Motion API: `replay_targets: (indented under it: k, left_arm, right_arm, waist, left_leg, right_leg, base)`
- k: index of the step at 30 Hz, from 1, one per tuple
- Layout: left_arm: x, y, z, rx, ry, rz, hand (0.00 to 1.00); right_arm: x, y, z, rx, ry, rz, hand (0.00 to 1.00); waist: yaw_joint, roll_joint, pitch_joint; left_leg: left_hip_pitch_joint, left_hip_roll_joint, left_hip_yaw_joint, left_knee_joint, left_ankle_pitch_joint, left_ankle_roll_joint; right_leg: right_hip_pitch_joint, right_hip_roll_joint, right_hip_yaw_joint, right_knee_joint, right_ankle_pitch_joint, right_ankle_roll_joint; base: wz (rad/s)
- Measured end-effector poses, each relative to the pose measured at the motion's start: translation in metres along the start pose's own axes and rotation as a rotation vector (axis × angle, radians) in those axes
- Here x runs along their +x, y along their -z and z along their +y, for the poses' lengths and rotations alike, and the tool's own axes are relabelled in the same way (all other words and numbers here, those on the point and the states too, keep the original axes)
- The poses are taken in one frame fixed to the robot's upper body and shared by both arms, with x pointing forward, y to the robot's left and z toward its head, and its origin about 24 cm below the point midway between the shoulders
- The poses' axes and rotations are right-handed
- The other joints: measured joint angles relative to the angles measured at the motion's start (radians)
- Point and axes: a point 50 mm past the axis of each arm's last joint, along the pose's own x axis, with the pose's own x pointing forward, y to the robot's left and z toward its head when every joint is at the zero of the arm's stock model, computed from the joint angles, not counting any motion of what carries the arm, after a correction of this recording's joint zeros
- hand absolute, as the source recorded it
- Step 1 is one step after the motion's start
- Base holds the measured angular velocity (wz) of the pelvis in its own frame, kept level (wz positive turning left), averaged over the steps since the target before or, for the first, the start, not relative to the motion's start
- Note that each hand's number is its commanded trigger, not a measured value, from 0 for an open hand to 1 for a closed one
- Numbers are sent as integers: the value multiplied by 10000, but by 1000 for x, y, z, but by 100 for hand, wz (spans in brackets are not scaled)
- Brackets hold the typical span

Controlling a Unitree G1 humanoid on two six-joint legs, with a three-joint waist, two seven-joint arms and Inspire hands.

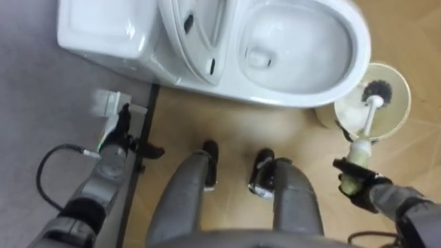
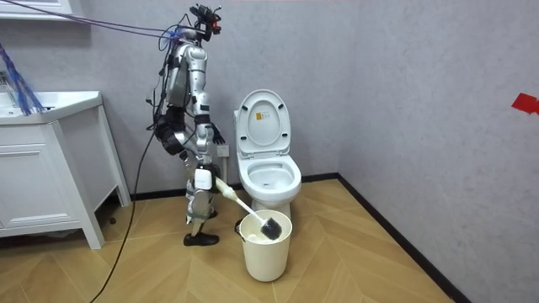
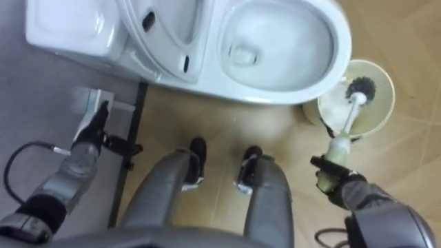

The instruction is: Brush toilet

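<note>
Robot standing at the toilet (image 1: 148,52), lid (image 1: 200,34) raised, bowl (image 1: 358,48) open to view. We read the right hand (image 1: 355,182) as curled tightly round the lower end of the brush (image 1: 370,114), whose handle slopes forward and away from the body. The bristled head sits at the mouth of the bucket (image 1: 406,103), which stands on the floor (image 1: 227,120) just beside the bowl on the robot's right; we cannot tell whether the head is clear of the bucket's rim. The left hand (image 1: 122,127) hangs at the robot's left with fingers loosely straight, holding nothing.

We judge the step in hand to be fetching the brush from the bucket; scrubbing has not begun. The next move calls for lifting the head above the bucket's rim, swinging it leftward over the bowl's near edge, then lowering it inside.

Two edges lie on that path, close together: the bucket's rim and the bowl's rim. Open floor lies to the robot's right and behind it in the room view. The wall (image 2: 404,84) closes off the space behind the toilet, and the cabinet (image 2: 42,168) stands well apart.
</note>
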Motion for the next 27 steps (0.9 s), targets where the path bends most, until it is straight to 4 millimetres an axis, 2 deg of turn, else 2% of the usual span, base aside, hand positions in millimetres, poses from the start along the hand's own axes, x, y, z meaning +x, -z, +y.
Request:
replay_targets:
  k: [3, 5, 9, 10, 14, 16, 20, 23, 26, 27]
  left_arm:
    - [-5, 16, 2, -206, -137, 437, 0]
    - [-10, 27, 6, -489, -337, 736, 0]
    - [-25, 46, 9, -448, -669, 962, 0]
    - [-31, 52, 8, -428, -765, 1062, 0]
    - [-40, 57, 9, -582, -960, 1022, 0]
    - [-44, 62, 13, -698, -1198, 1045, 0]
    - [-52, 68, 19, -484, -1830, 1061, 0]
    - [-58, 70, 17, -570, -2202, 1109, 0]
    - [-62, 71, 15, -127, -2358, 959, 0]
    - [-64, 65, 19, 2, -2594, 621, 0]
  right_arm:
    - [1, 10, -7, 1141, -23, 190, 100]
    - [1, 17, -11, 1857, 8, 336, 100]
    - [0, 44, -36, 2486, 556, 747, 100]
    - [0, 52, -40, 2632, 630, 899, 100]
    - [-2, 66, -49, 3063, 764, 1054, 100]
    - [-3, 72, -53, 3237, 875, 1082, 100]
    - [-3, 73, -55, 3543, 760, 853, 100]
    - [-3, 69, -54, 3819, 770, 653, 100]
    - [-2, 65, -52, 3271, 754, 370, 100]
    - [-2, 63, -51, 2799, 778, 291, 100]
  waist:
    - [-42, -52, -88]
    - [-47, -75, -216]
    - [-58, -225, -373]
    - [-57, -303, -384]
    - [-70, -387, -410]
    - [-72, -470, -363]
    - [-45, -641, -370]
    - [-31, -701, -376]
    - [4, -729, -369]
    - [8, -746, -359]
  left_leg:
    - [779, 69, -10, -399, 21, -24]
    - [1242, 142, -71, -644, 38, -55]
    - [2603, 151, -227, -1482, 127, -96]
    - [3055, 145, -232, -1733, 144, -98]
    - [3842, 154, -257, -2157, 143, -97]
    - [4296, 153, -262, -2395, 143, -98]
    - [4791, 149, -249, -2697, 141, -102]
    - [5076, 122, -264, -2788, 134, -101]
    - [5225, 110, -400, -2809, 107, -131]
    - [5302, 113, -490, -2811, 83, -163]
  right_leg:
    - [821, 160, 16, -508, 75, 59]
    - [1396, 317, -14, -952, 180, 67]
    - [2919, 442, -271, -1985, 331, 134]
    - [3363, 471, -304, -2253, 351, 166]
    - [4303, 532, -524, -2870, 430, 232]
    - [4831, 580, -587, -3195, 450, 261]
    - [5347, 629, -651, -3585, 475, 300]
    - [5773, 658, -735, -3892, 504, 345]
    - [6028, 686, -887, -4041, 511, 342]
    - [6161, 709, -989, -4102, 519, 331]
  base:
    - [-1]
    - [3]
    - [12]
    - [9]
    - [10]
    - [7]
    - [4]
    - [9]
    - [16]
    - [17]
